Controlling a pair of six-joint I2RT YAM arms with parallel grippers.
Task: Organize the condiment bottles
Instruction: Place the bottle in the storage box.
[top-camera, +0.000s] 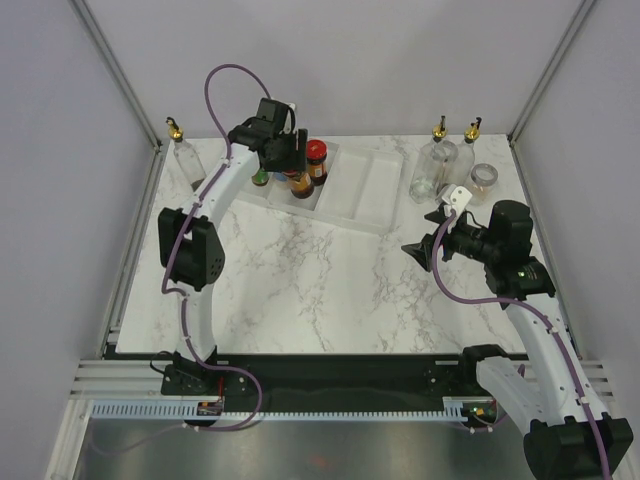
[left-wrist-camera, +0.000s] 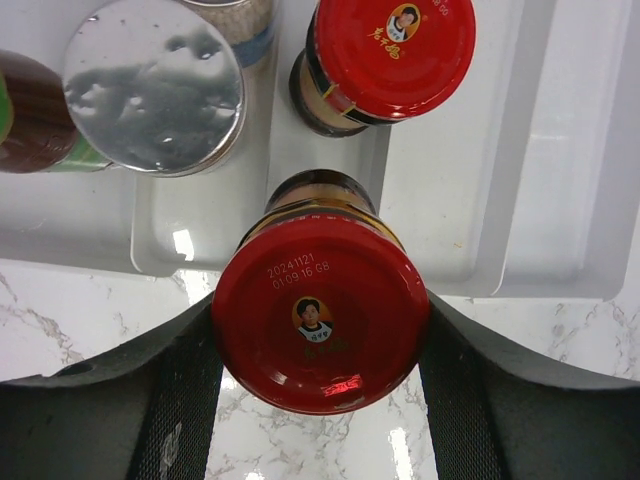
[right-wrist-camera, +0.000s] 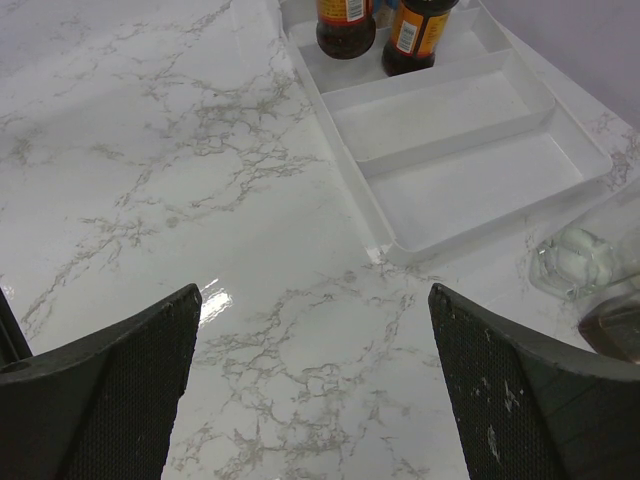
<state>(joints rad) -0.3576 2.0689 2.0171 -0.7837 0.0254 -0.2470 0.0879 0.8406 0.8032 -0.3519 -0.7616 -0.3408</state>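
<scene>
About half the job looks done to me. At the left end of the white ridged plastic tray (top-camera: 375, 195) three containers stand close together: a dark jar with a red lid (left-wrist-camera: 390, 50), a spice jar with a shiny silver lid (left-wrist-camera: 155, 85) and a dark bottle with a green band (left-wrist-camera: 20, 120).

My left pincer (left-wrist-camera: 320, 345) is clamped on a second red-lidded dark jar (left-wrist-camera: 318, 290), with one finger against each side of its lid. This jar is upright at the tray's near rim, its body over the compartment just in front of the first red-lidded one. I cannot tell whether its base rests on the tray floor or hangs just above it.

Several containers stand outside the tray on the white marble bench (top-camera: 330, 280). A tall clear glass cruet with a gold spout (top-camera: 186, 158) is at the far left corner. Two more gold-spouted cruets (top-camera: 436, 168) are at the far right, and a low silver-lidded jar (top-camera: 484, 180) sits just beside them. I judge these still need placing. The tray's middle and right compartments hold nothing.

My left arm reaches forward along the left side, elbow raised. Its wrist is turned down over the tray's left end, looking straight onto the lids. My right arm is bent inward over the right half of the bench. My right pincer (right-wrist-camera: 312, 330) is well above the bench and aimed toward the tray, its jaws wide apart with nothing between them. The nearest cruet is off to its right.
</scene>
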